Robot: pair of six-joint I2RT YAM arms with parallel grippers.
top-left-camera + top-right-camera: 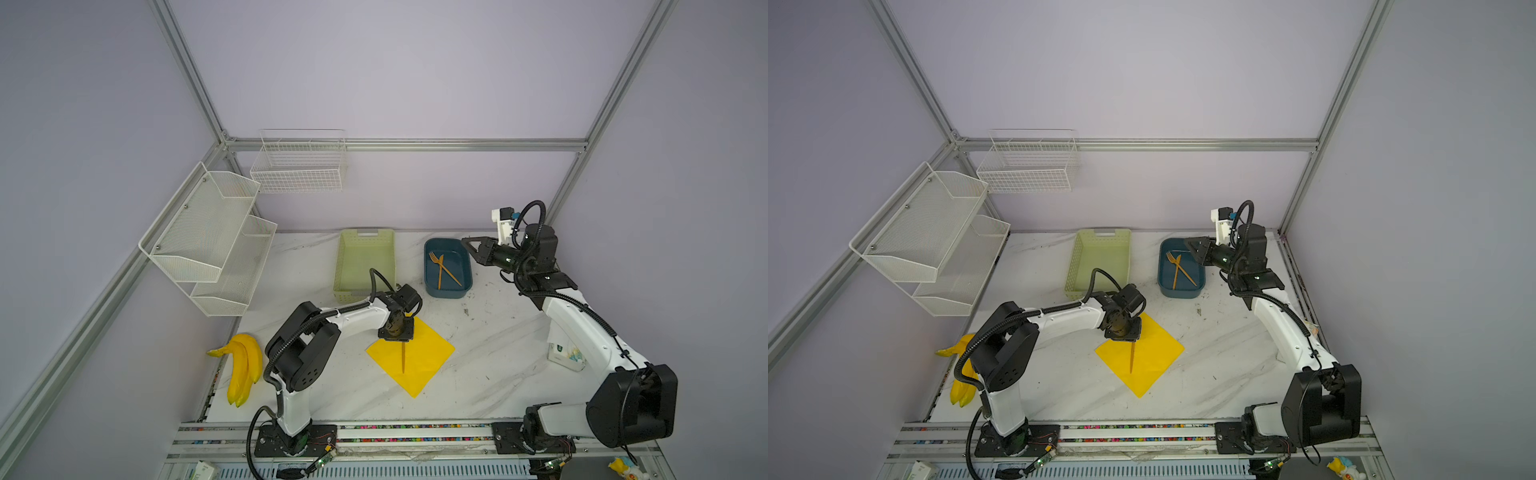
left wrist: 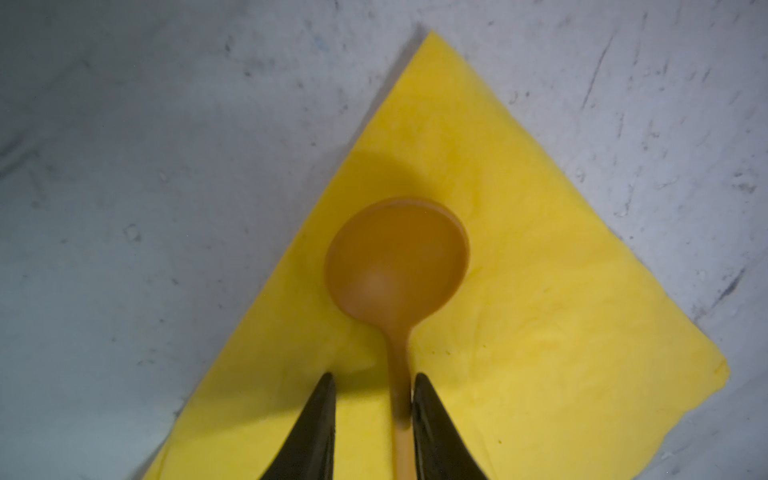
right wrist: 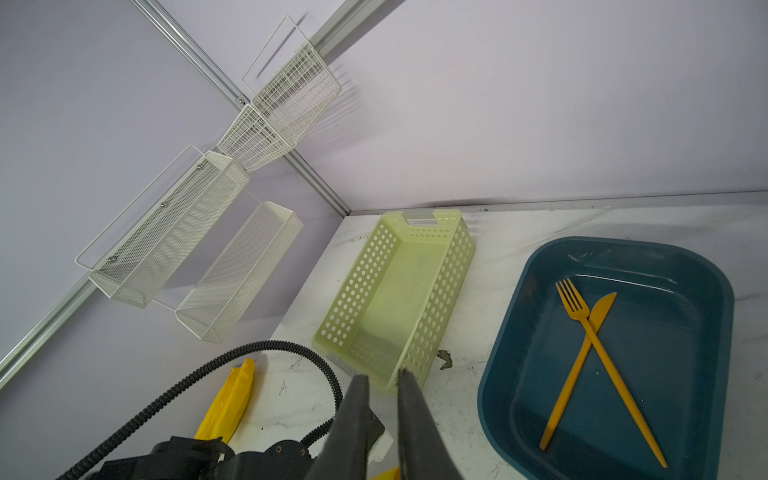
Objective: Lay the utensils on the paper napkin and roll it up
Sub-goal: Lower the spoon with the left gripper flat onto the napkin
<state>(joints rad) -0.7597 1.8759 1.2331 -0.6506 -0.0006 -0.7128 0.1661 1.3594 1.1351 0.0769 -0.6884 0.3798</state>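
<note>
The spoon is lying flat on the yellow napkin. Its round bowl is facing up near one corner of the sheet, and its handle is running back between the fingers of the left gripper. Those fingers are standing apart. The handle is sitting hard by the inner face of one, touching it or nearly so, while a strip of bare napkin is showing between the handle and the other finger, so nothing is being clamped.

In both top views the gripper is pointing straight down over the far part of the napkin, hiding the bowl, and the handle is stretching toward the near corner.

The fork and knife are lying crossed in the blue tub at the back of the table, just beside the green basket. The right gripper is hanging in the air near the tub, its fingers nearly together with a narrow gap, holding nothing. Bananas are resting at the table's left edge.
</note>
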